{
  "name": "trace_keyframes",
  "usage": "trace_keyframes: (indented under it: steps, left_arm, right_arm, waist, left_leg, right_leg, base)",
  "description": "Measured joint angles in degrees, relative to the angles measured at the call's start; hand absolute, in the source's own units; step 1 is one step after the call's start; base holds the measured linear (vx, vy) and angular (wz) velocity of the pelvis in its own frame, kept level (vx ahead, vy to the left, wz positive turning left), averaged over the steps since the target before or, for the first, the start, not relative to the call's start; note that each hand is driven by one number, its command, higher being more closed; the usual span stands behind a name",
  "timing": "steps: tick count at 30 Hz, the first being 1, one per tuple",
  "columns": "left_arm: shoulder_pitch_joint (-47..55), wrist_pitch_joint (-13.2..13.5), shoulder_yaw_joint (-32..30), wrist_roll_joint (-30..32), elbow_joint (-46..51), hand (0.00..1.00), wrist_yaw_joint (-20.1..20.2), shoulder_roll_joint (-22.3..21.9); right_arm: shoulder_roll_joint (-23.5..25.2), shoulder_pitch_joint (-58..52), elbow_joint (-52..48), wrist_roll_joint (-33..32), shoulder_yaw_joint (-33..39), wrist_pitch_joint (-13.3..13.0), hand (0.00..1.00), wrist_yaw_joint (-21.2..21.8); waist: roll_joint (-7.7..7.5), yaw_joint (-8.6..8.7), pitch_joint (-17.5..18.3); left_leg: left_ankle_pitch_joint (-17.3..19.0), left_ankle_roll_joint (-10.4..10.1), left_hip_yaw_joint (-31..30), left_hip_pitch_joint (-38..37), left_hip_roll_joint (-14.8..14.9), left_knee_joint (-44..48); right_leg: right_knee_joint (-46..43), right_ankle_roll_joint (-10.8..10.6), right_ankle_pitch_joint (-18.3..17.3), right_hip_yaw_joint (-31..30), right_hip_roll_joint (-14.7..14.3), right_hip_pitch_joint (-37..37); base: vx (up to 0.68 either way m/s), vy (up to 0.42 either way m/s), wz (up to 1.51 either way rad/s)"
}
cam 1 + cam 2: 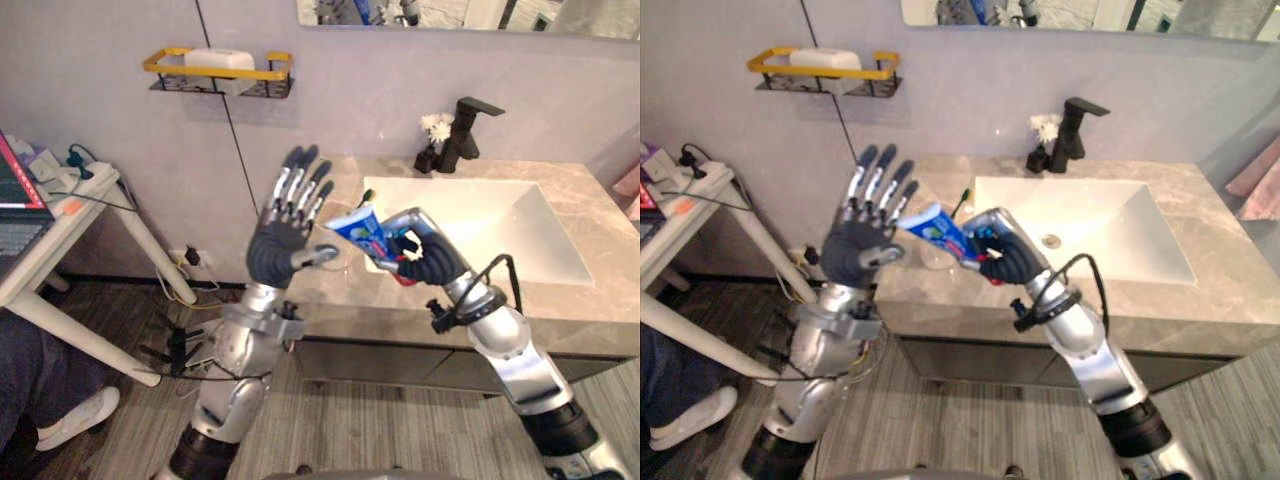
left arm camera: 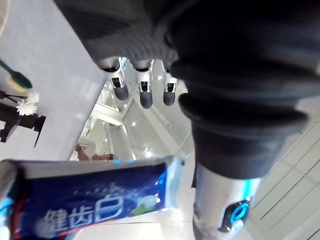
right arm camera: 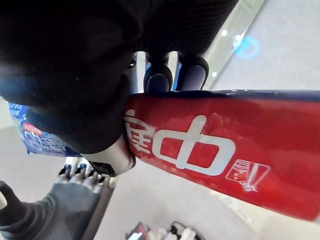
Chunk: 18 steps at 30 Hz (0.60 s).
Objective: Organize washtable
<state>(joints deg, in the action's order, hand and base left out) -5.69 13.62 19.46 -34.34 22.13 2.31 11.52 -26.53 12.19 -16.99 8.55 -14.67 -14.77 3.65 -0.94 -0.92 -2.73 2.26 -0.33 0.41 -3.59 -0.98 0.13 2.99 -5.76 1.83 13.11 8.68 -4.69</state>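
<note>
Washtable (image 1: 597, 215) front-left edge: right hand (image 1: 425, 258) fingers curled round toothpaste tube (image 1: 360, 228); left hand (image 1: 285, 240) raised, fingers spread, just beside tube.

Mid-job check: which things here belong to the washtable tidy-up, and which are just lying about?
In the job: toothpaste tube, gripped in the right hand; open left hand beside it; green toothbrush; washtable.
Lying about: faucet, white flowers, wall shelf with soap, side table, person's shoe.

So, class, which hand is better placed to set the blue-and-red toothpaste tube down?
Probably the right hand: it grips the tube over the grey stone counter. The left hand is open.
</note>
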Motion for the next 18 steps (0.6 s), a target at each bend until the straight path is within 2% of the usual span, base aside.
trace_keyframes:
  steps: [8, 9, 18]
  left_arm:
    - [-3.74, -0.98, 5.52, -1.09, -1.73, 0.0, 0.0, -0.13]
    - [-4.65, -0.99, 6.18, -1.09, -2.11, 1.0, -0.01, -0.15]
    - [-6.08, -0.77, 7.51, -1.11, -3.61, 1.0, -2.75, -0.27]
  right_arm:
    - [0.76, 2.04, 0.86, 0.09, -3.72, 0.22, 1.0, -0.21]
    - [1.05, 2.11, 0.94, 0.1, -3.94, 0.23, 1.0, -0.21]
    - [1.4, 2.59, 2.47, 0.06, -5.64, 0.17, 1.0, -1.09]
  waist:
    - [-0.66, 0.06, 0.49]
    - [-0.72, 0.02, 0.53]
    - [-0.75, 0.02, 1.3]
  left_leg:
    - [0.0, 0.0, 0.63, -0.26, 0.04, -0.19]
    - [0.0, 0.0, 0.69, -0.26, 0.05, -0.2]
    - [-0.03, 0.04, 0.9, -0.26, 0.07, -0.25]
  right_leg:
    - [-0.01, 0.02, 0.04, -0.67, -0.07, 0.14]
    - [-0.01, 0.04, 0.05, -0.72, -0.07, 0.15]
    - [-0.11, 0.07, 0.08, -0.89, -0.08, 0.33]
  base:
    - [-0.02, -0.006, -0.04]
    - [-0.03, -0.01, -0.03]
    - [-0.01, -0.003, 0.0]
